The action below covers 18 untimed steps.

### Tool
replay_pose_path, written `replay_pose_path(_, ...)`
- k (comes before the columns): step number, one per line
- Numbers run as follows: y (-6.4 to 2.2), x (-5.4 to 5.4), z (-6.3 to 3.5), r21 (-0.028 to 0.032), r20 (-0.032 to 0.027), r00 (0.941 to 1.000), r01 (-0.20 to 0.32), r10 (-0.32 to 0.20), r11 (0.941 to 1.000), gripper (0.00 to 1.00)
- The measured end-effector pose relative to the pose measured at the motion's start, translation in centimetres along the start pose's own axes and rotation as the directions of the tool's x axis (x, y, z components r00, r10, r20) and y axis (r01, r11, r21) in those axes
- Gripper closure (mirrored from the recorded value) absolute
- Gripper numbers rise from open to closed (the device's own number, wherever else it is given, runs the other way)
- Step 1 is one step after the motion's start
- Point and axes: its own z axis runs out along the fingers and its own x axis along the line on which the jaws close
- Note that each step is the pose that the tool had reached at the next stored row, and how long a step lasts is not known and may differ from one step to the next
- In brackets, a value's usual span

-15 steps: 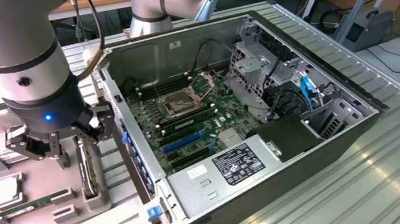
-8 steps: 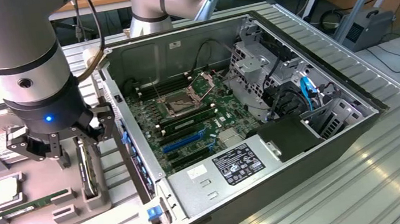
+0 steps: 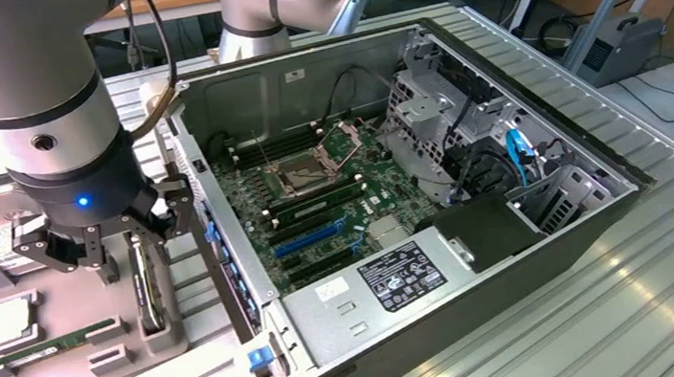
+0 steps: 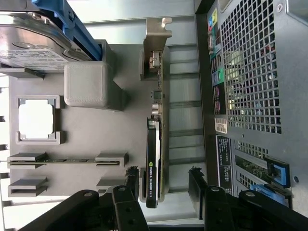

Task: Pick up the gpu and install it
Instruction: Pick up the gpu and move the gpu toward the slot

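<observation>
Your gripper (image 4: 163, 185) has its jaws apart, one finger (image 4: 132, 182) on each side of the gpu (image 4: 155, 144), a gap on both faces and nothing clamped. The gpu stands on edge in its slot along the grey tray (image 4: 96, 125) edge nearest the PC case (image 4: 255, 72). Case-side room is tight, just a narrow strip before the perforated rear panel, while the other side is open across to the RAM stick (image 4: 62, 161), CPU (image 4: 34, 119) and hard drive (image 4: 29, 45). Tray and case sit on a ribbed metal table (image 3: 559, 315) — case lying open, motherboard (image 3: 313, 201) exposed, tray at the exterior view's left.
</observation>
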Motion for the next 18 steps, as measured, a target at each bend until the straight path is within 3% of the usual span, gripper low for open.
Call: replay_pose_path(18,-0.02,0.01,0.50,0.0000,0.0000,1.0000,0.000,0.000,1.0000,0.46)
